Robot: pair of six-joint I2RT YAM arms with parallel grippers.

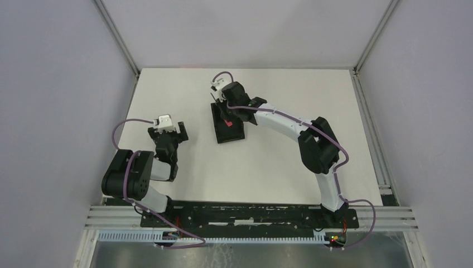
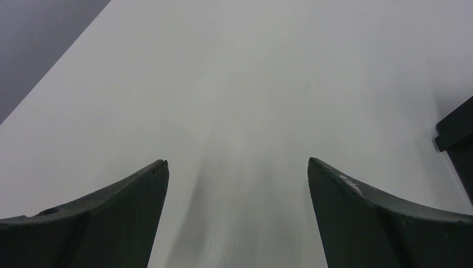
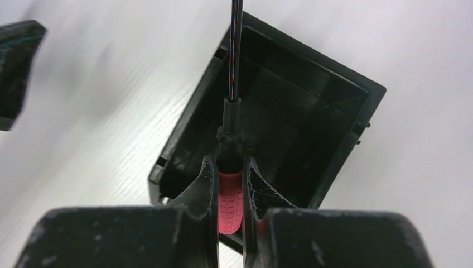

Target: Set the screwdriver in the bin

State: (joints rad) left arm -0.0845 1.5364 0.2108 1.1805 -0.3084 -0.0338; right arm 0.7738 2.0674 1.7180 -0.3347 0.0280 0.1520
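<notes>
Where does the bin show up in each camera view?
Top external: bin just left of centre.
Left wrist: a dark corner at the right edge, probably the bin.
Right wrist: bin fills the centre, beyond the right gripper.
Shared landmark: the screwdriver, red handle over the bin, in top and right wrist views.

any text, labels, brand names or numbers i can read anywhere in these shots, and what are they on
None: no readable text in any view.
The screwdriver: red handle shows only a moulded grid, no lettering.
The bin: plain black, no label visible.
White wrist camera housings in the top view: any marking is too small to read.
</notes>
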